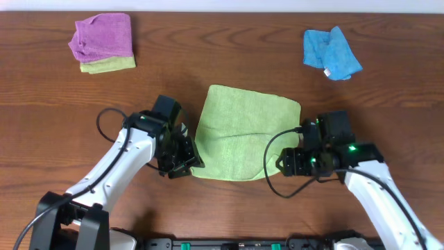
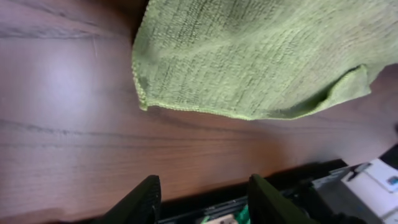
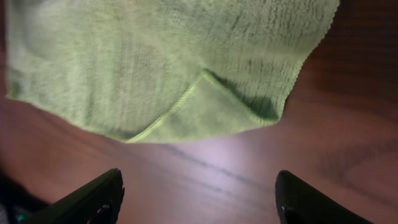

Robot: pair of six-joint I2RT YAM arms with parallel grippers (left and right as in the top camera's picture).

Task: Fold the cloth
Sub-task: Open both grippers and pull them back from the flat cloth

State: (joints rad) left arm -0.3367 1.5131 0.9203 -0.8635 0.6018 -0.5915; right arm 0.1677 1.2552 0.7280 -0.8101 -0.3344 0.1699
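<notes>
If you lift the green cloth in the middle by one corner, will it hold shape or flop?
Probably floppy: the green cloth lies flat with soft wrinkles, and one corner is folded over itself. Its nubby weave suggests it would bunch rather than slide if pushed on the table.

Cloths in all: four
Green cloth [image 1: 246,132], mid-table: one
Purple cloth [image 1: 103,36]: one
Yellow-green cloth [image 1: 111,65] under the purple one: one
Blue cloth [image 1: 331,53]: one
Robot arms: two, the left arm [image 1: 118,167] and the right arm [image 1: 378,187]
Wooden table [image 1: 229,48]: one

Light green cloth [image 1: 246,132], brown wood-grain table [image 1: 222,55]
</notes>
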